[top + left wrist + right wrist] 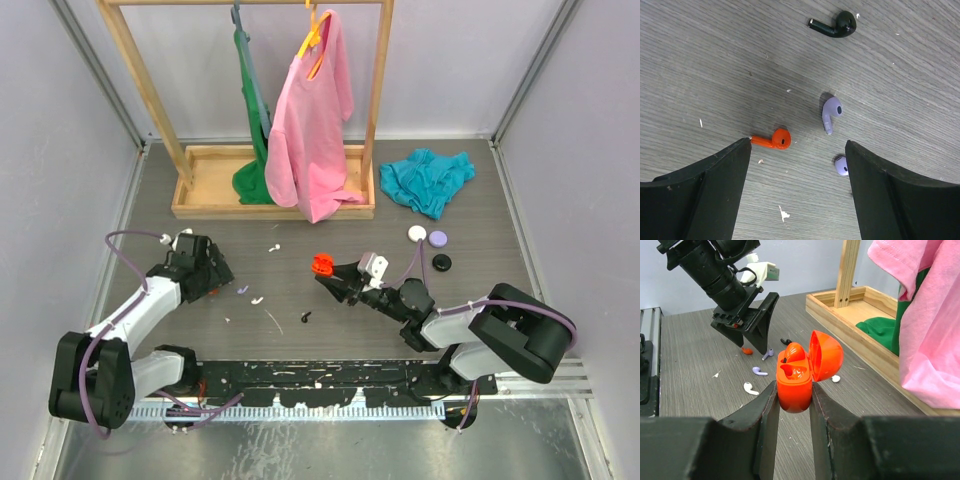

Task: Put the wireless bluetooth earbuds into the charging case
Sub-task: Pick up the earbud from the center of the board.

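Left pincer (798,144) apart over loose buds; right pincer (792,386) clamped on the open charging case (796,376).
Left pincer hangs low over the counter (700,60). The red earbud (775,140) lies flat in the gap, stem tip just beside the left finger. A lilac earbud (831,111) sits ahead of the gap. A second lilac earbud (841,166) is against the right finger; contact unclear. The black earbud (837,25) is well ahead. Judgement: red is the pick, matching the case. Centre the gap on its round head, clear of the second lilac earbud, and close gently; a small, slick bud may squirt out. At the right pincer, the lid (827,356) is hinged open, one red bud looks seated, and the near well looks free. Hold the case steady, opening up.
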Robot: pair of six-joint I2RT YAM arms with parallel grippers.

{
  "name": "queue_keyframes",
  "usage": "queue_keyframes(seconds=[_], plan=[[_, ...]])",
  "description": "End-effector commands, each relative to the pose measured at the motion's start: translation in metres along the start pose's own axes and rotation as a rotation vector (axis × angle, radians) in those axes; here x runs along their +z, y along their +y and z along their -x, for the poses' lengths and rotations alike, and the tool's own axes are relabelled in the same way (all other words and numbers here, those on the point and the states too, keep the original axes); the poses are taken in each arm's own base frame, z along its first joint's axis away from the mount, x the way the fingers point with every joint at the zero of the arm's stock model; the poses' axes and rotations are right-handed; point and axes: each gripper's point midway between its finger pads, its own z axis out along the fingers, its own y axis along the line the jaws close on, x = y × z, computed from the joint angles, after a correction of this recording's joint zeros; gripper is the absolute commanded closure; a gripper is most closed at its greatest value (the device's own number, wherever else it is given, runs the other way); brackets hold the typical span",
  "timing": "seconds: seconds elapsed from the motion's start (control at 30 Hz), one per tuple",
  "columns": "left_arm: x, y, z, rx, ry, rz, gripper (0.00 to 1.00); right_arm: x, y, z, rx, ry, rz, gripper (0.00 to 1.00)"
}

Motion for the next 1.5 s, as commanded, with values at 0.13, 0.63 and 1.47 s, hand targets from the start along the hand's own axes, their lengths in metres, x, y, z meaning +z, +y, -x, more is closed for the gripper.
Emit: queue_keyframes(seconds=[0.13, 0.63, 1.47], plan=[[-0.008, -0.013, 0.001, -0.004, 0.035, -0.051, 0.25, 0.008, 0.0, 0.028, -0.039, -0.092, 0.008, 0.94], [-0.015, -0.025, 0.038, 0.053, -0.057, -0.055, 0.21, 0.008, 0.0, 0.027, -0.046, -0.083, 0.006, 0.94], [-0.011, -0.019, -0.029, 0.01, 0.232, -0.069, 0.27, 0.009, 0.001, 0.029, -0.053, -0.088, 0.008, 0.94]])
